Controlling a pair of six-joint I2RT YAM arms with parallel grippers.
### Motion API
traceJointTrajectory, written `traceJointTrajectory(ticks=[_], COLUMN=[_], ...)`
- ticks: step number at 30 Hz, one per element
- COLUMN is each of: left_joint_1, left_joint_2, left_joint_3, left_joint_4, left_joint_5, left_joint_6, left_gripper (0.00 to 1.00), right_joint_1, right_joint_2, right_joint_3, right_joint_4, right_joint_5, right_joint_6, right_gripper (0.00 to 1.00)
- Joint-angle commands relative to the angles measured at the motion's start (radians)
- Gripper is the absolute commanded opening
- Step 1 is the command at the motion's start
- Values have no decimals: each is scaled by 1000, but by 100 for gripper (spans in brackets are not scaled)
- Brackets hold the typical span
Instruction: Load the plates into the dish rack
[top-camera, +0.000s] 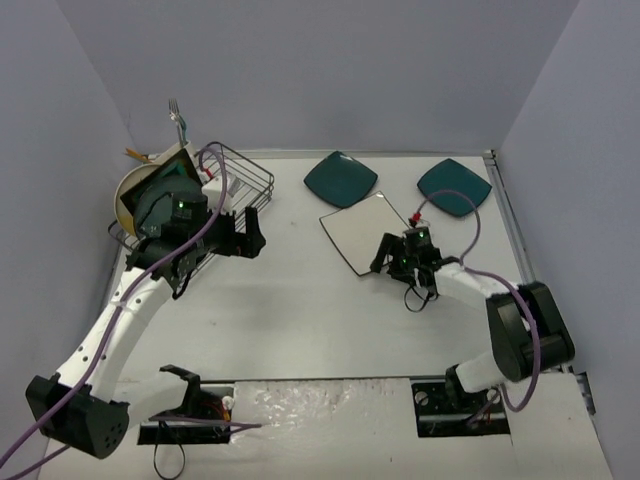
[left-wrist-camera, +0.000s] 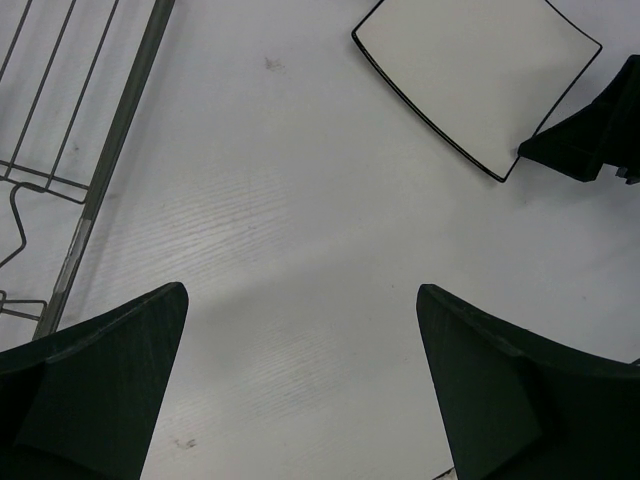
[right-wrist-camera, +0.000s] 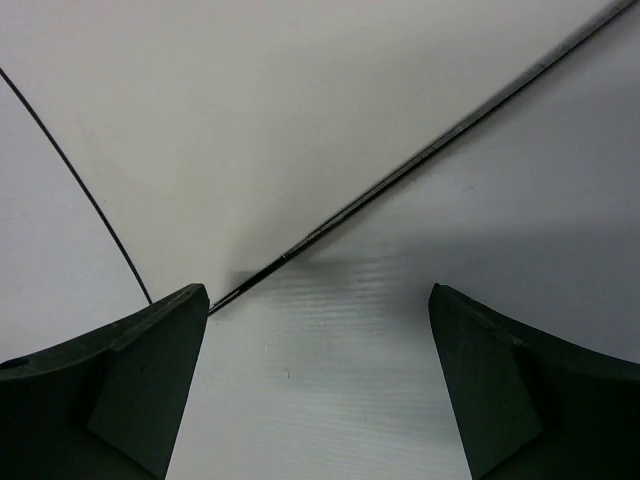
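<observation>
Right wrist: right hand (right-wrist-camera: 315, 300) has its jaws apart with nothing between them. The near corner of the white square plate (right-wrist-camera: 300, 120) sits just ahead of one finger, and the plate lies flat on the table (right-wrist-camera: 420, 330).
Risk 1: the plate's rim is thin and flush with the table. Closing from here could catch only the corner, or the fingers could ride over it and shove the plate toward 12 o'clock.
Risk 2: a corner-only grip leaves the plate hanging off-centre, so it is likely to swing or slip on the lift.
Left hand: (left-wrist-camera: 300, 295) jaws wide apart and empty, over bare table at 9 o'clock from the white plate, with dish rack (left-wrist-camera: 100, 180) wire just beside it.
Risk 3: the left arm sits between the plate and the rack. Carrying the plate toward 10 o'clock could clip it unless it backs off.
Rack: at 10 o'clock on the table. A cream round plate (top-camera: 124, 195) and at least one dark plate stand in its far-left end, partly hidden by the left arm. A fork (top-camera: 175, 110) sticks up at the far corner.
Risk 4: a tilted plate could snag on the wires or knock the plates already loaded.
Far: two teal plates (top-camera: 340, 178) lie flat at 12 to 1 o'clock, just beside the white one. A shove would drive the white plate into them.
</observation>
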Motion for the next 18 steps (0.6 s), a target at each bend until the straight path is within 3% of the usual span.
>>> traceJointTrajectory(ticks=[1,7,18], left_joint_1=[-7,-12,-13], left_joint_2=[-57,-101,-175], left_joint_3=[-16,-78,-186], left_joint_4=[44,56,101], left_joint_5=[21,17,33], left_joint_6=[-61,-111,-206], left_gripper=[97,97,97], right_joint_1=[-83,-228,-396], right_joint_2=[-142,-221,81], right_joint_3=[-163,-251,-136], right_joint_4=[99,227,410], right_joint_5=[-97,-168,-376], right_joint_6=[197,230,113], right_gripper=[89,88,87])
